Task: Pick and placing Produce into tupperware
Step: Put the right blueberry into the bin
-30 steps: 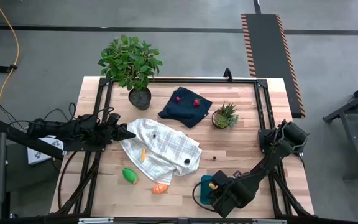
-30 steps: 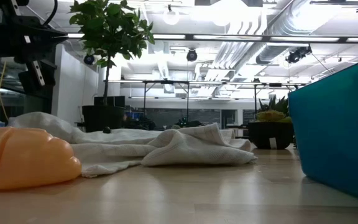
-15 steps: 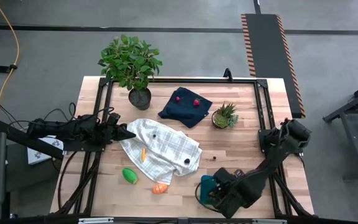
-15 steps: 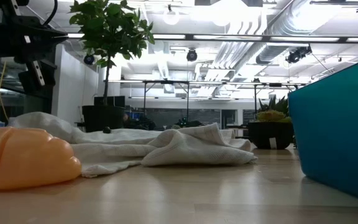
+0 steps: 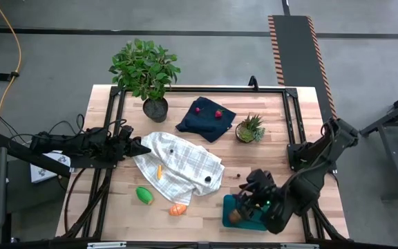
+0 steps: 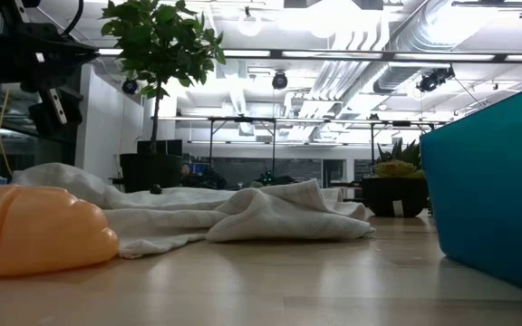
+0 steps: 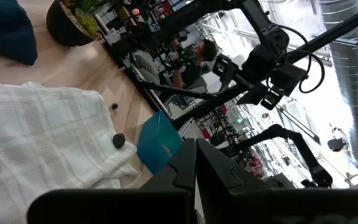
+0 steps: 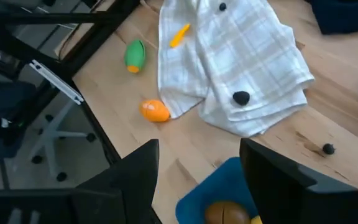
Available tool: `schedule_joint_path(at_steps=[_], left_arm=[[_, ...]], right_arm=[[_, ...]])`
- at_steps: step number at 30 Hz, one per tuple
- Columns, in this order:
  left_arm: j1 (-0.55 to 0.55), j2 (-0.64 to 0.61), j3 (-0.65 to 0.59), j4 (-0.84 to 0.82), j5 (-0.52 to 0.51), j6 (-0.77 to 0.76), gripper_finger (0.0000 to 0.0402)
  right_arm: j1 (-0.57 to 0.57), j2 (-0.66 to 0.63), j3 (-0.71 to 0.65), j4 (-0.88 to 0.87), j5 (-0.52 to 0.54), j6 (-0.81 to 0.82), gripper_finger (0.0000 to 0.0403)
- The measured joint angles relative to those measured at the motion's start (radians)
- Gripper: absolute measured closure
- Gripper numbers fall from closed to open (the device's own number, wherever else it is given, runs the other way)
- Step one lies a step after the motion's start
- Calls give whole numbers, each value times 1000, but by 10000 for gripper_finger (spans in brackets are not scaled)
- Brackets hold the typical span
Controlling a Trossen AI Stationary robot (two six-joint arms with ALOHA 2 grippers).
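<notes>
Readable text: none, nothing legible in any view.
Labels or brands: none to be made out on the tupperware [image 5: 244, 211], the produce or the arms.
Numbers and signs: none that can be read; the orange-and-black striped edging [image 5: 276, 52] on the dark panel beyond the table is a pattern only, no lettering.
Room behind, low view: lights and pipes, no sign that can be read.

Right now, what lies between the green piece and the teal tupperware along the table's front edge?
In the high view, only the orange piece sits between the green piece and the tupperware; the rest is bare wood.
</notes>
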Motion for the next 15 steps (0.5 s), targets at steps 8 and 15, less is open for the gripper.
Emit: schedule_joint_path(at_steps=[8, 15], left_arm=[[0, 0, 0, 0, 0, 0, 401], [0, 0, 0, 0, 0, -3, 401]], right_arm=[[-34, -22, 0, 65, 22, -1, 187], [-125, -22, 0, 449, 14, -357, 187]])
